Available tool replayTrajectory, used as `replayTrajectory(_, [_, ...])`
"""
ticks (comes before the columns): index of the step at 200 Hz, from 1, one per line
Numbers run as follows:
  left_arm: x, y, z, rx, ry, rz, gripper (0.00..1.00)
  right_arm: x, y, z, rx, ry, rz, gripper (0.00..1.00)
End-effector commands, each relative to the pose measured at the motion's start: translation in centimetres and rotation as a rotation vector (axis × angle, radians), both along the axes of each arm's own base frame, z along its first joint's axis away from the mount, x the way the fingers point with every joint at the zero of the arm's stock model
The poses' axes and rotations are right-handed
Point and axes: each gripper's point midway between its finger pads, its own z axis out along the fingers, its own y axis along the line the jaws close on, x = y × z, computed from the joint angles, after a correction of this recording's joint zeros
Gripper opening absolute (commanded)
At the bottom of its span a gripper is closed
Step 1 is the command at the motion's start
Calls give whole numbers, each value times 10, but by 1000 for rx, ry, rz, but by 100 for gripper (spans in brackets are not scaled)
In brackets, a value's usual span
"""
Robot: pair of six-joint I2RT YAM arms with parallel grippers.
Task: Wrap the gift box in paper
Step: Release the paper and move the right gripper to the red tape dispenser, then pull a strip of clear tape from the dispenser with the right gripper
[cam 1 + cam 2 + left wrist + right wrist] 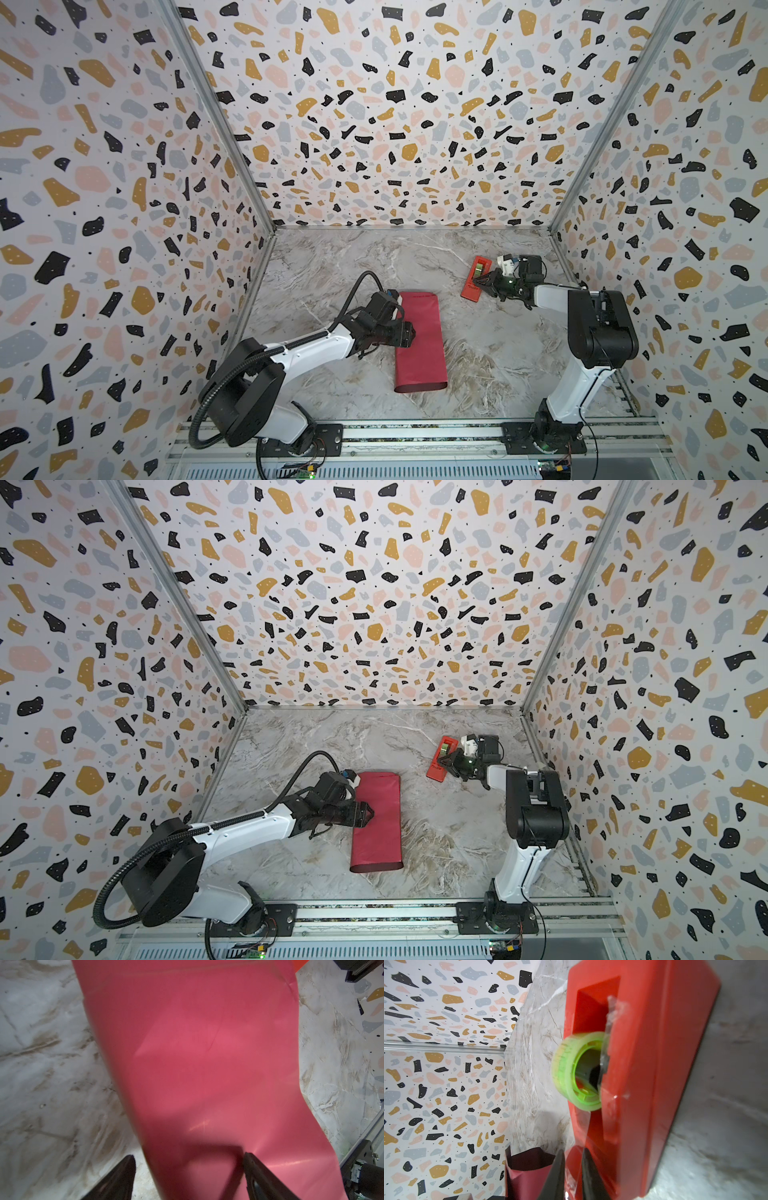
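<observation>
The paper [420,345] [379,829] lies mid-table, crimson side up, folded over into a long flat tube with its near end gaping. The gift box is hidden in every view. My left gripper [409,332] [370,812] stands open over the paper's left edge. In the left wrist view [189,1157] one finger is over the marble and the other over the paper [207,1064]. My right gripper [478,283] [442,763] [573,1152] is at the red tape dispenser [469,292] [654,1064]. It is shut on the clear tape strip [578,1132] running from the green roll [571,1068].
The marble table [498,353] is walled by patterned panels at the back and both sides. The right arm's base column [598,332] stands near the right wall. A metal rail [415,432] runs along the front edge.
</observation>
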Motion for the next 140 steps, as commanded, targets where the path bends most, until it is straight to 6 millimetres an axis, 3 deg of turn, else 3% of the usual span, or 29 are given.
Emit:
replayTrajectory(1, [-29, 39, -50, 215, 125, 4, 82, -5, 8, 2, 57, 13, 21, 12])
replayTrajectory(47, [-28, 40, -50, 223, 122, 5, 82, -3, 8, 7, 82, 9, 12, 0])
replayTrajectory(83, [-27, 40, -49, 222, 121, 7, 82, -2, 8, 16, 116, -3, 10, 0])
replayTrajectory(140, [-28, 42, -50, 228, 120, 8, 82, 0, 14, 51, 234, -64, 26, 0])
